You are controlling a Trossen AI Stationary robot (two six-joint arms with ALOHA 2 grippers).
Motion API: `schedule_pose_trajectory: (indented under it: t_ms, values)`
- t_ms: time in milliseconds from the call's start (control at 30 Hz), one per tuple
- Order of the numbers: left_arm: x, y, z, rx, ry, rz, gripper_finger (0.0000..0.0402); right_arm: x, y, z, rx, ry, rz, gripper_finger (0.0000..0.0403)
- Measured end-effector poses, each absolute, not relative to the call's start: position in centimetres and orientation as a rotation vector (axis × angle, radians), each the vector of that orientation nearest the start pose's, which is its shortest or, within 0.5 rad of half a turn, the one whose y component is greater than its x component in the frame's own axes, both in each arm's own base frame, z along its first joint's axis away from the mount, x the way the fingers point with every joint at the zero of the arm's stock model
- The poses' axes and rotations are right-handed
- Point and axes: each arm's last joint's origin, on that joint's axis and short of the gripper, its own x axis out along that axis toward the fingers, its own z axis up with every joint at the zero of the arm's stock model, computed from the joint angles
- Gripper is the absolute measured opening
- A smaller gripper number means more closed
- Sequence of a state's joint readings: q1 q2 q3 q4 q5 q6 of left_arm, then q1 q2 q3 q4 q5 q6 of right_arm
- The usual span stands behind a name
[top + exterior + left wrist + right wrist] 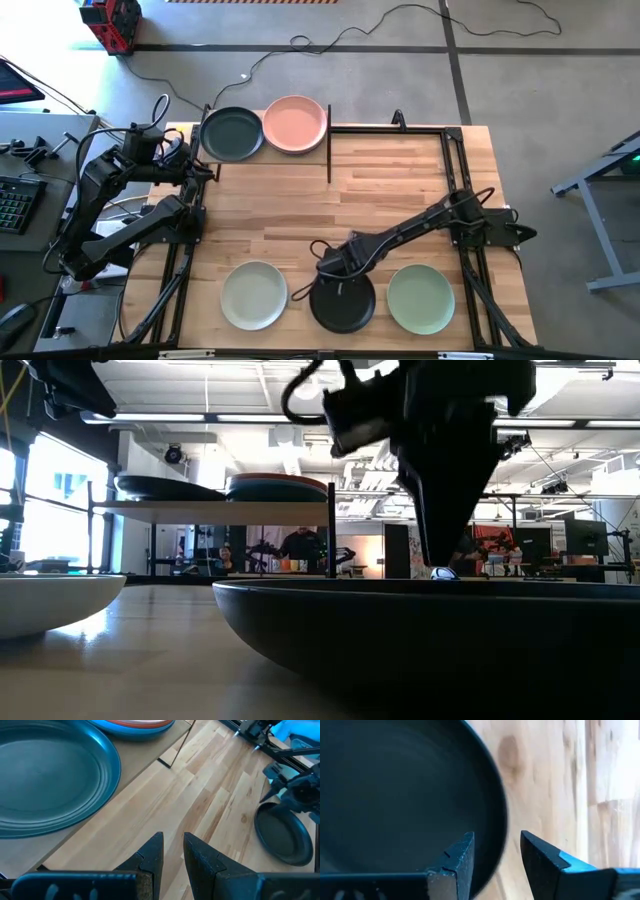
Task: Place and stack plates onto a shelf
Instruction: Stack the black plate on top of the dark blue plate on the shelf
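A black plate (343, 303) rests on the table near its front edge, between a pale cream-green plate (254, 294) and a sage green plate (420, 297). My right gripper (495, 840) points down, open, over the black plate's far rim (501, 815), one finger inside the rim and one outside. I cannot tell whether it touches. On the shelf (220, 508) at the far left sit a dark teal plate (232, 133) and a stack topped by a pink plate (295, 123). My left gripper (172, 850) waits beside the shelf, its fingers slightly apart and empty.
The shelf's black rods (330, 150) stand upright by the pink plate. A thin black frame (445, 135) runs along the table's far and right sides. Bare wood lies between the shelf and the three near plates. People and desks show in the room behind.
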State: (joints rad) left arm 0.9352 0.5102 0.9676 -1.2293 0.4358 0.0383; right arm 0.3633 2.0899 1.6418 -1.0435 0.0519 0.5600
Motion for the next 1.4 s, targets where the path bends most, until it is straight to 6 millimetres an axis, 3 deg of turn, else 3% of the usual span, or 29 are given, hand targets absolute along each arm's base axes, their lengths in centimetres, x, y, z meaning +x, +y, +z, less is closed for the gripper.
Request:
schedule_pose_trajectory:
  t_ms: [400, 867, 1133, 1267, 1400]
  values:
    - [4.0, 3.3, 32.9, -0.490, 0.604, 0.474, 0.0064, 38.0, 12.7, 16.3, 0.186, 1.501, -0.077, 0.0139]
    - [4.0, 3.3, 32.9, -0.500, 0.602, 0.477, 0.0064, 38.1, 12.8, 16.0, 0.204, 1.482, -0.057, 0.0139]
    - [4.0, 3.3, 32.9, -0.500, 0.602, 0.477, 0.0064, 37.5, 12.7, 14.8, 0.259, 1.513, -0.088, 0.0139]
    - [4.0, 3.3, 32.9, -0.500, 0.602, 0.477, 0.0064, 37.6, 12.7, 14.8, 0.265, 1.503, -0.085, 0.0124]
    - [4.0, 3.3, 32.9, -0.500, 0.602, 0.477, 0.0064, 37.6, 12.7, 14.8, 0.269, 1.499, -0.082, 0.0081]
